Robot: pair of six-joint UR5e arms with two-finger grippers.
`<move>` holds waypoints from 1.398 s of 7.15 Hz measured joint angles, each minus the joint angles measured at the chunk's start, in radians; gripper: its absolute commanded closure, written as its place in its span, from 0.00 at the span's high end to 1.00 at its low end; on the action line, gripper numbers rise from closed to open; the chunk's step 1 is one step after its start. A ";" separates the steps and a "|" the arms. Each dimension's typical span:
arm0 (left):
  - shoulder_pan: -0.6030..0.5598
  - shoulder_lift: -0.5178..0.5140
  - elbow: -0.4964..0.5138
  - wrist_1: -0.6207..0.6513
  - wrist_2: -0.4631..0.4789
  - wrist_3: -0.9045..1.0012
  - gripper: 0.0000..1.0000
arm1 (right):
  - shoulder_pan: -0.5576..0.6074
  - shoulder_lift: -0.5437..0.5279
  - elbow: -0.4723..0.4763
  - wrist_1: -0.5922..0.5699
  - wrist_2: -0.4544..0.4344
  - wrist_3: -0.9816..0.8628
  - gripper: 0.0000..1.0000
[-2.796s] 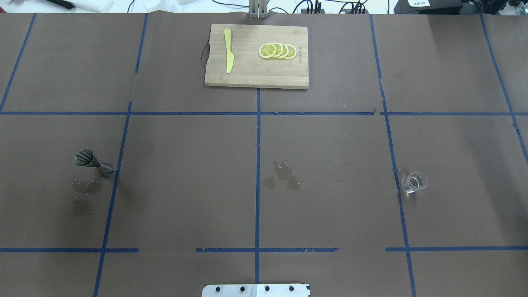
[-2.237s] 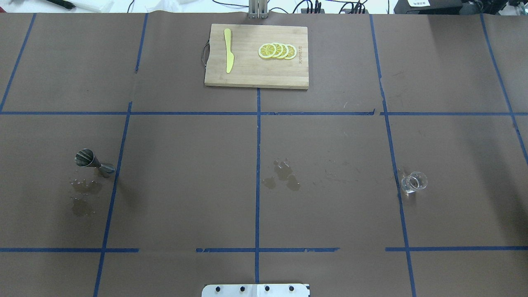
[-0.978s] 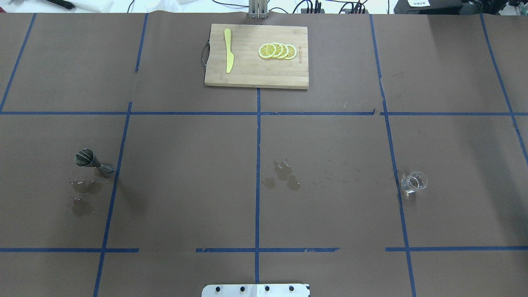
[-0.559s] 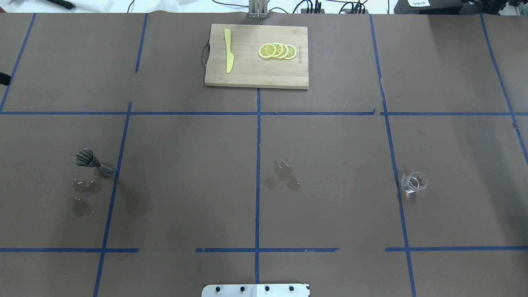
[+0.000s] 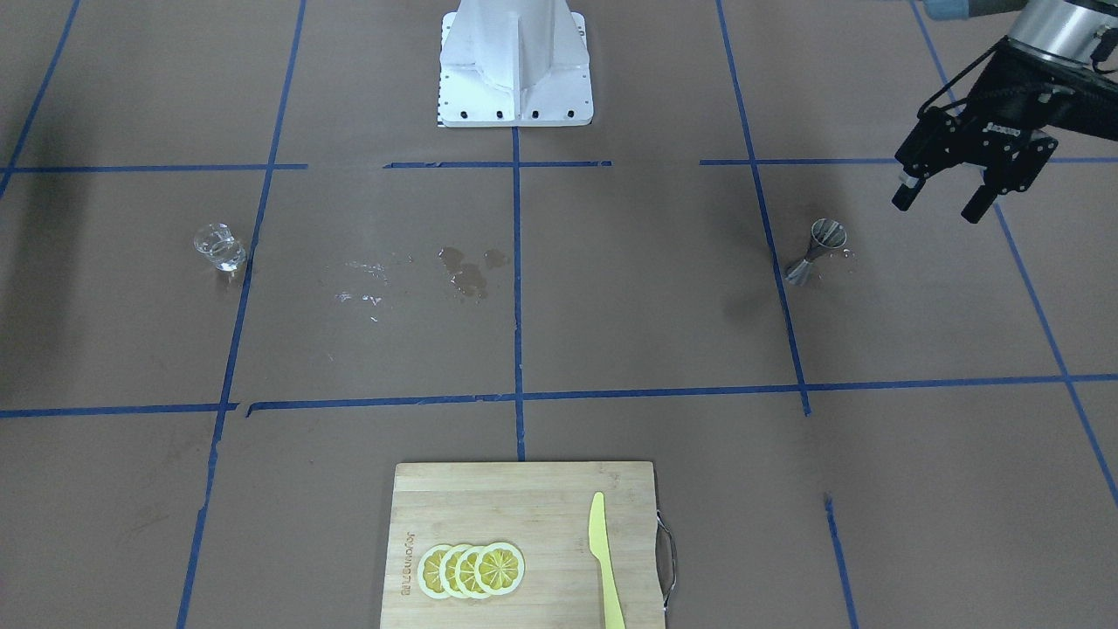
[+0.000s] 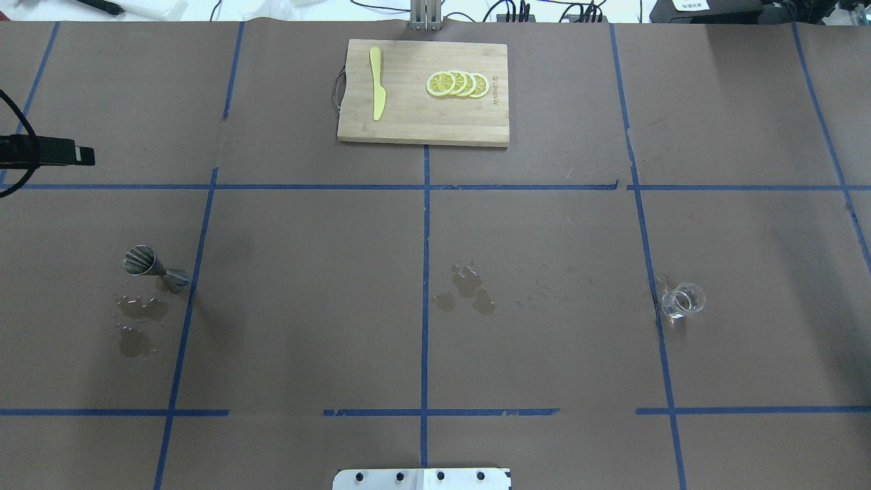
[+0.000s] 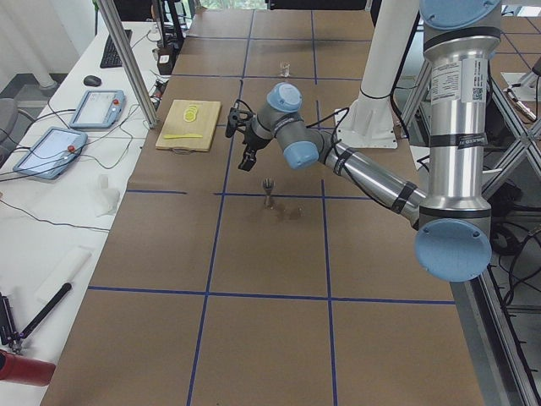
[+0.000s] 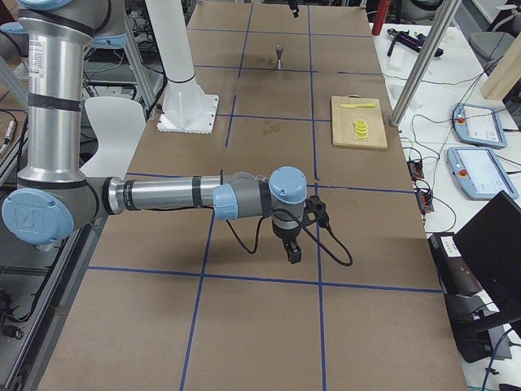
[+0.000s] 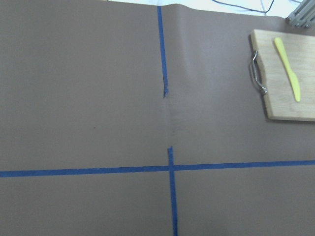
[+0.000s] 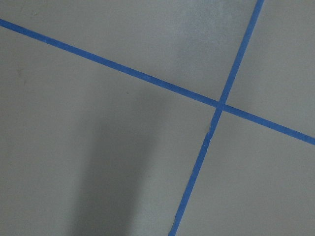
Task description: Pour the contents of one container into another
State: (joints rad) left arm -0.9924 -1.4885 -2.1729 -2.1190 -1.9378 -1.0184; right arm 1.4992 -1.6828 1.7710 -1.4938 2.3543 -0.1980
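The metal jigger stands upright on the brown table, and shows at the left of the overhead view as the jigger. My left gripper hovers open and empty above the table, off to the jigger's outer side and apart from it. The clear glass stands upright on the other side of the table, with nothing touching the glass. My right gripper appears only in the exterior right view, pointing down over bare table; it is open.
A wooden cutting board at the far middle carries lemon slices and a yellow knife. Wet patches lie mid-table, with more wet patches beside the jigger. The robot base stands at the near edge.
My left arm has come into the overhead view from the left edge. The jigger and the glass have not moved.
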 measured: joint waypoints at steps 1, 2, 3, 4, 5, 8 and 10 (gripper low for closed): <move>0.078 0.031 -0.046 -0.008 0.136 -0.034 0.91 | 0.000 0.000 0.001 0.002 0.000 0.000 1.00; 0.160 0.053 -0.068 -0.027 0.260 -0.065 0.95 | 0.000 0.001 0.002 0.002 0.000 0.000 1.00; 0.238 0.065 -0.076 -0.051 0.372 -0.099 0.94 | 0.001 0.002 0.003 0.003 0.000 0.000 1.00; 0.329 0.079 -0.079 -0.066 0.503 -0.140 0.94 | 0.001 0.003 0.003 0.003 0.000 0.000 1.00; 0.427 0.100 -0.077 -0.072 0.650 -0.186 0.96 | 0.000 0.005 0.002 0.003 0.000 0.000 1.00; 0.708 0.199 -0.039 -0.090 1.090 -0.380 0.99 | 0.000 0.010 0.004 0.003 0.000 0.000 1.00; 0.812 0.223 0.033 -0.095 1.261 -0.507 0.99 | 0.001 0.011 0.005 0.003 -0.001 0.000 1.00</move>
State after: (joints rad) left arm -0.1799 -1.2659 -2.1402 -2.2144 -0.6763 -1.5256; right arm 1.5000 -1.6722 1.7761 -1.4907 2.3533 -0.1979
